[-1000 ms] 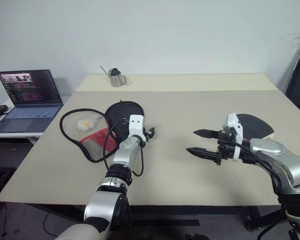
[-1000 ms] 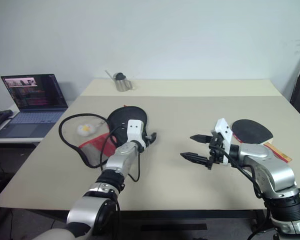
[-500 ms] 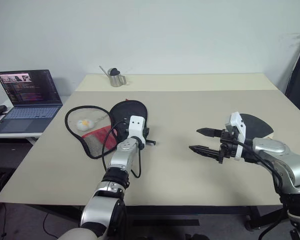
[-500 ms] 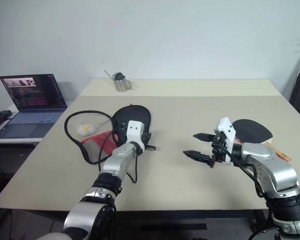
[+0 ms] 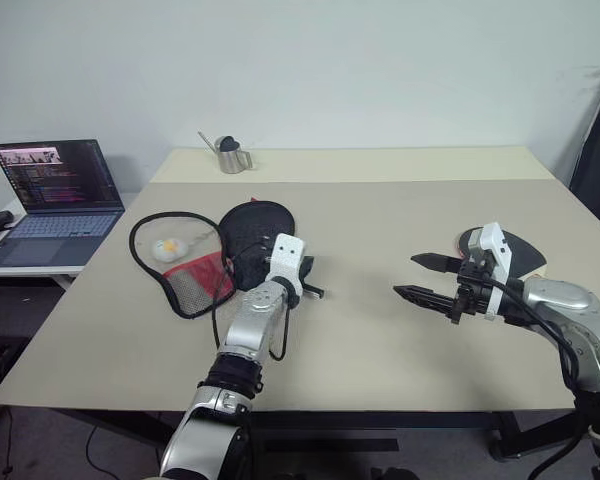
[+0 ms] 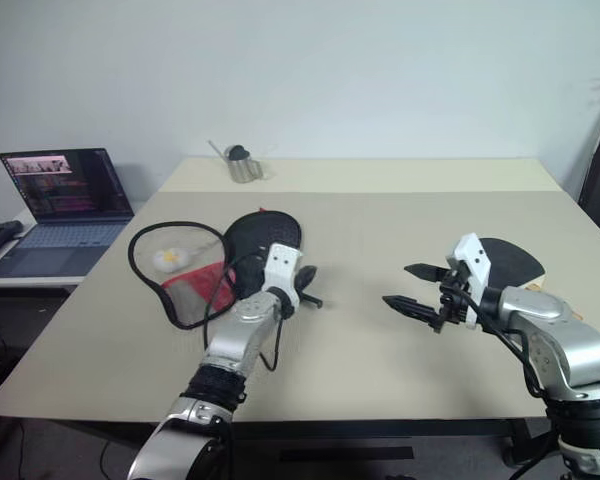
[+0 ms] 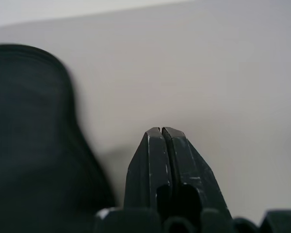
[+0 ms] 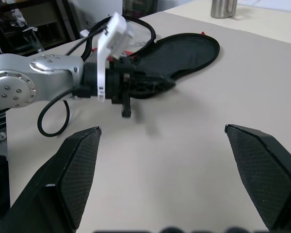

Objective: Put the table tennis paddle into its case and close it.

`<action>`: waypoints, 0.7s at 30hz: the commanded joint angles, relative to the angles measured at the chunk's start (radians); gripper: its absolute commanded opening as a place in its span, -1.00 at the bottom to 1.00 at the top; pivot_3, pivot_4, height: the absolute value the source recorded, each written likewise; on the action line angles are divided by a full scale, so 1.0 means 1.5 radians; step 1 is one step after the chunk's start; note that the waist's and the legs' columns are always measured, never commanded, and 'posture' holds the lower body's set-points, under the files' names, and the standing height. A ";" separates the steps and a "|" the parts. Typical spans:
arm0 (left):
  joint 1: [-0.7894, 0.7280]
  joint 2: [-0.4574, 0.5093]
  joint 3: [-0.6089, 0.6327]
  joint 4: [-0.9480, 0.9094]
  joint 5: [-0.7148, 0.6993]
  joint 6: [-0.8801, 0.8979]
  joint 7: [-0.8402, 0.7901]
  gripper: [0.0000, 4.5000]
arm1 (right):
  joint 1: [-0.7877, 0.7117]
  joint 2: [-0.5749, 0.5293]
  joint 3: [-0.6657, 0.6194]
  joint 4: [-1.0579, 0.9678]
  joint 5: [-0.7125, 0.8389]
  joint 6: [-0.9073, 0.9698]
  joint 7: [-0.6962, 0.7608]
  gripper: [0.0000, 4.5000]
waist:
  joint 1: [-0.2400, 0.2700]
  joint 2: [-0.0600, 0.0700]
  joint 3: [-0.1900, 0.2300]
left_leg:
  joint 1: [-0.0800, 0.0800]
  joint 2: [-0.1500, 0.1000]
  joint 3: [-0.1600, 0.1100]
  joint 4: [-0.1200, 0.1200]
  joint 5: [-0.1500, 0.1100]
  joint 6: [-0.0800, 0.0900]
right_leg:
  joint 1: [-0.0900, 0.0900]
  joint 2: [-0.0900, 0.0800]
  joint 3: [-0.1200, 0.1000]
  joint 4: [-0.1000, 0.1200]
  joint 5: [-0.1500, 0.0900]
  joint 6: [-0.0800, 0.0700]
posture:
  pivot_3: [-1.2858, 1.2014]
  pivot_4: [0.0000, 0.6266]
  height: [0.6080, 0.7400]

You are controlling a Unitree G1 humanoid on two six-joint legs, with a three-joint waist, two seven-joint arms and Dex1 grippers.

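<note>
Putting the paddle into the open case (image 5: pixel 220 250) comes first: left claw (image 5: pixel 313 292), pinched shut and empty beside it, must be reopened on its edge; right claw (image 5: pixel 417 277) is spread wide, paddle (image 5: pixel 515 248) behind it on tabletop (image 5: pixel 380 200).

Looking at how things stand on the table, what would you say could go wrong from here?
1. The paddle lies behind the open right gripper, partly hidden by that arm, so a grasp may slip.
2. The left gripper is shut and seems to hold nothing; the case flap may drop closed.
3. The arm's cable hangs near the case and may snag it.
</note>
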 commanded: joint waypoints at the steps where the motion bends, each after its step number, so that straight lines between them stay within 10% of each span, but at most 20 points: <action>1: -0.004 0.000 0.019 -0.032 0.007 -0.014 0.043 -0.43 | -0.006 -0.002 -0.015 -0.025 0.017 -0.001 -0.004 1.00 | 0.001 0.000 0.000 | 0.000 0.000 0.000 0.000 0.000 0.000 | 0.000 0.000 0.000 0.000 0.000 0.000 | 0.03 -0.52 1.00; 10: -0.022 0.003 0.051 0.036 -0.004 0.024 0.075 0.97 | -0.013 -0.003 -0.008 -0.021 0.021 0.000 -0.003 1.00 | 0.001 0.000 0.000 | 0.000 0.000 0.000 0.000 0.000 0.000 | 0.000 0.000 0.000 0.000 0.000 0.000 | 0.03 -0.52 1.00; 21: -0.068 0.024 -0.015 0.108 0.051 0.006 0.035 0.97 | -0.014 -0.006 -0.008 -0.019 0.023 -0.001 -0.003 1.00 | 0.000 0.000 0.000 | 0.000 0.000 0.000 0.000 0.000 0.000 | 0.000 0.000 0.000 0.000 0.000 0.000 | 0.03 -0.52 1.00</action>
